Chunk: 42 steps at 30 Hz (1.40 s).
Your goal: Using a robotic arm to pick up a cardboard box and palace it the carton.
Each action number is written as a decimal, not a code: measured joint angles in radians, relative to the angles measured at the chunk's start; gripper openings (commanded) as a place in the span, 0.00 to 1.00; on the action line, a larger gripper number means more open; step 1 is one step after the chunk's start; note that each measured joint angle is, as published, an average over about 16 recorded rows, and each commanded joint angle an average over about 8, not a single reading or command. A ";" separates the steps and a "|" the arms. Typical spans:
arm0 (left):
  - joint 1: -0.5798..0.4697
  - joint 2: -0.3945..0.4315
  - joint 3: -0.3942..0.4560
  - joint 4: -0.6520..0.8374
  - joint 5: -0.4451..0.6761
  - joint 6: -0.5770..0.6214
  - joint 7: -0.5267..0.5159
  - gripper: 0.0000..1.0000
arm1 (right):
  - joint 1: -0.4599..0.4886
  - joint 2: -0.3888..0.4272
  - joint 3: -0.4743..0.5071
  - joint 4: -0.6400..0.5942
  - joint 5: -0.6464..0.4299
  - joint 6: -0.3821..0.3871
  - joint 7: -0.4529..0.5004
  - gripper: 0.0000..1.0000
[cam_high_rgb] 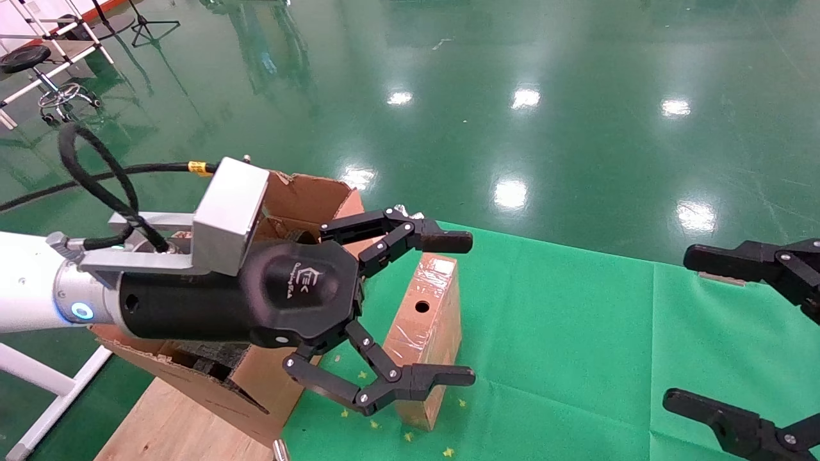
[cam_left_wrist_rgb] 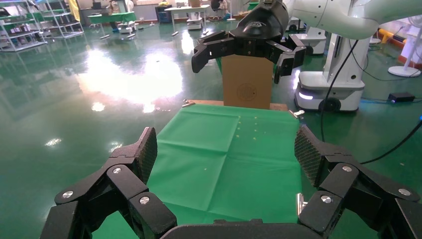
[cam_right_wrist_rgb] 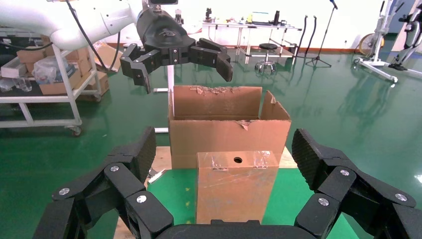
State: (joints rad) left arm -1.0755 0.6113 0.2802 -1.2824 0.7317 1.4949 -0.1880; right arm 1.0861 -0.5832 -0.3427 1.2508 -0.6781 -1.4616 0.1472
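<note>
The cardboard box (cam_high_rgb: 429, 333), slim, tape-wrapped, with a round hole in its upper face, stands on the green cloth (cam_high_rgb: 564, 333) beside the carton (cam_high_rgb: 307, 195). The white robotic arm's left gripper (cam_high_rgb: 471, 308) is open and empty, its fingers spread on either side of the box in the head view. In the right wrist view it (cam_right_wrist_rgb: 188, 79) hangs above the carton (cam_right_wrist_rgb: 229, 134), clear of the box (cam_right_wrist_rgb: 236, 189). My right gripper (cam_high_rgb: 678, 326) is open and empty at the right edge, and it (cam_right_wrist_rgb: 224, 149) faces the box. The left gripper (cam_left_wrist_rgb: 225, 149) has bare cloth between its fingers.
The carton sits on a wooden tabletop (cam_high_rgb: 173, 422) with black foam (cam_high_rgb: 205, 362) inside. In the left wrist view a white-armed open gripper (cam_left_wrist_rgb: 238, 67) hangs over a brown box (cam_left_wrist_rgb: 247, 82) at the cloth's far end. Stools and racks (cam_high_rgb: 51, 70) stand on the green floor.
</note>
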 measured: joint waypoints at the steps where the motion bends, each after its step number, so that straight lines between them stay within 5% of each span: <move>1: 0.000 0.000 0.000 0.000 0.000 0.000 0.000 1.00 | 0.000 0.000 0.000 0.000 0.000 0.000 0.000 1.00; 12: -0.001 -0.002 0.002 -0.002 0.008 -0.002 0.000 1.00 | 0.000 0.000 0.000 0.000 0.000 0.000 0.000 0.94; 19: -0.020 -0.014 0.020 -0.016 0.069 -0.027 -0.021 1.00 | 0.000 0.000 0.000 0.000 0.000 0.000 0.000 0.12; 21: -0.031 -0.018 0.027 -0.022 0.095 -0.038 -0.030 1.00 | 0.000 0.000 0.000 0.000 0.000 0.000 0.000 0.00; 42: -0.175 -0.014 0.125 -0.064 0.381 -0.125 -0.165 1.00 | 0.000 0.000 0.000 0.000 0.000 0.000 0.000 0.00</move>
State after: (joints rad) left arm -1.2502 0.5974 0.4048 -1.3466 1.1127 1.3701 -0.3532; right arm 1.0861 -0.5830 -0.3427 1.2504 -0.6781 -1.4614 0.1471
